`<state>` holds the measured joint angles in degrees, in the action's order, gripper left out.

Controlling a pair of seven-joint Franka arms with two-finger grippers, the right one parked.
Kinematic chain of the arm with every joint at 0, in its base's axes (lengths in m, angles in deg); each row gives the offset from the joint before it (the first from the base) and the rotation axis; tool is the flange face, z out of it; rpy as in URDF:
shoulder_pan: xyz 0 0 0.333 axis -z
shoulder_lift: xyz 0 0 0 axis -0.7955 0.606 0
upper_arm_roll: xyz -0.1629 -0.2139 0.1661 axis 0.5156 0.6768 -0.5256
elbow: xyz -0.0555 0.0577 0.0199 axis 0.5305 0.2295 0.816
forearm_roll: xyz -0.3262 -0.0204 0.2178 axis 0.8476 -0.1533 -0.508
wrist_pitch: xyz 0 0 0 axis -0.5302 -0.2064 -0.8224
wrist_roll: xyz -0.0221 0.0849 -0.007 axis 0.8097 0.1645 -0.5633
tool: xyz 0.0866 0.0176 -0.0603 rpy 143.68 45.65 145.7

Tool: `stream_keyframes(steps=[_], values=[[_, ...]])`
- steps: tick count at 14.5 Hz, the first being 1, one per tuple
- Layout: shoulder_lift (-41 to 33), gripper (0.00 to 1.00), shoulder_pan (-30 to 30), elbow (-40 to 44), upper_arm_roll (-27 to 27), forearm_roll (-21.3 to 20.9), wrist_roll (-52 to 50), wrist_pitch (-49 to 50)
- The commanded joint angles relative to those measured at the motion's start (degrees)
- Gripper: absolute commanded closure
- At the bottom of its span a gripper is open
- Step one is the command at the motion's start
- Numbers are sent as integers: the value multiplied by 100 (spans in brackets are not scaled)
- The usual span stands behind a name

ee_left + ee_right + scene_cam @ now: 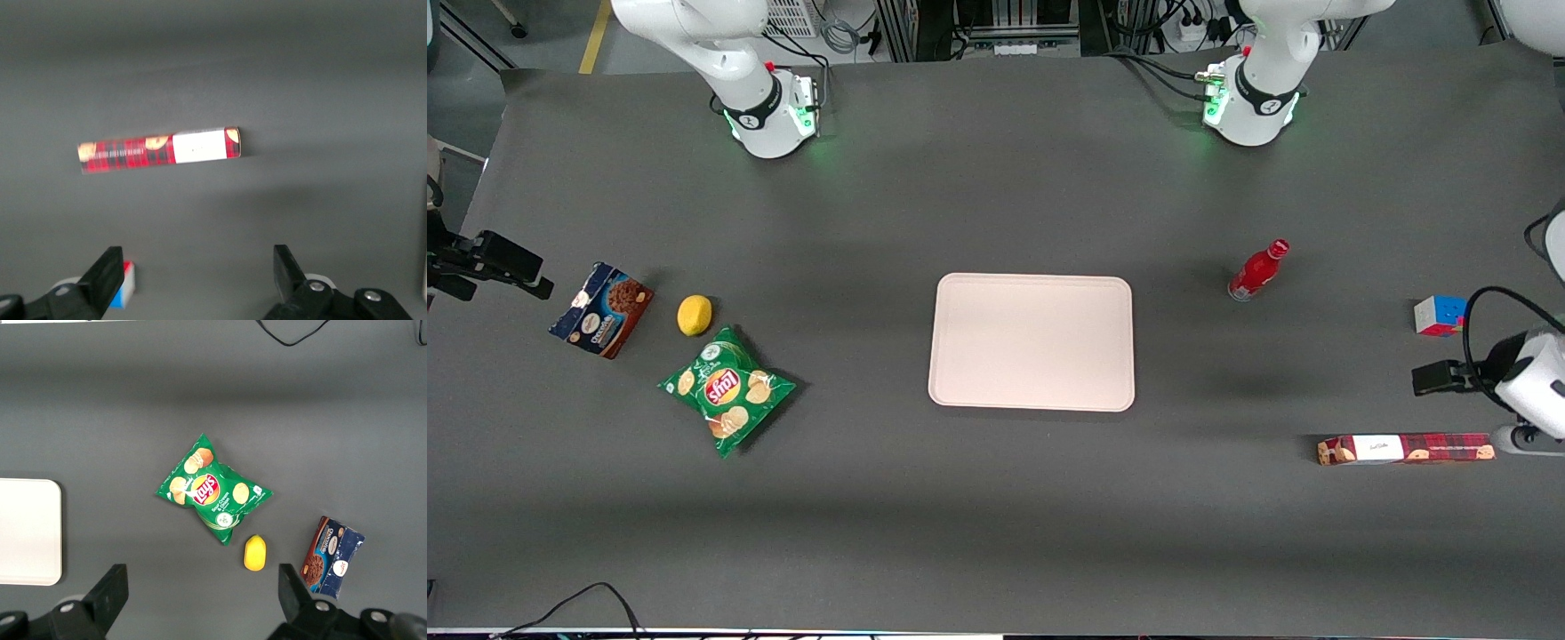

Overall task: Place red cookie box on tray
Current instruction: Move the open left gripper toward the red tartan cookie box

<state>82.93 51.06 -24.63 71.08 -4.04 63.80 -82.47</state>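
Note:
The red cookie box (1405,449) (159,150) is a long, slim tartan carton with a white label. It lies flat on the dark table toward the working arm's end, nearer the front camera than the red bottle. The pale pink tray (1032,342) sits in the middle of the table with nothing on it, well apart from the box. My left gripper (198,270) (1525,436) hangs above the table near the end of the box. It is open, with bare table and part of a colour cube showing below between its fingers, and it does not touch the box.
A colour cube (1439,315) (123,288) sits close to the gripper. A red bottle (1258,271) stands between the cube and the tray. Toward the parked arm's end lie a green chips bag (727,389), a lemon (694,315) and a dark blue cookie box (602,309).

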Motion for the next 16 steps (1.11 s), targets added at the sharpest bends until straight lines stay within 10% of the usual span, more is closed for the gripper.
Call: stream_keyframes(steps=[1, 8, 16], values=[[296, 0, -91, 409, -24, -58, 2828, -261], [752, 0, -205, 391, -138, -120, 7535, -1115], [1261, 0, -591, 268, -138, 231, 9120, -1650]])
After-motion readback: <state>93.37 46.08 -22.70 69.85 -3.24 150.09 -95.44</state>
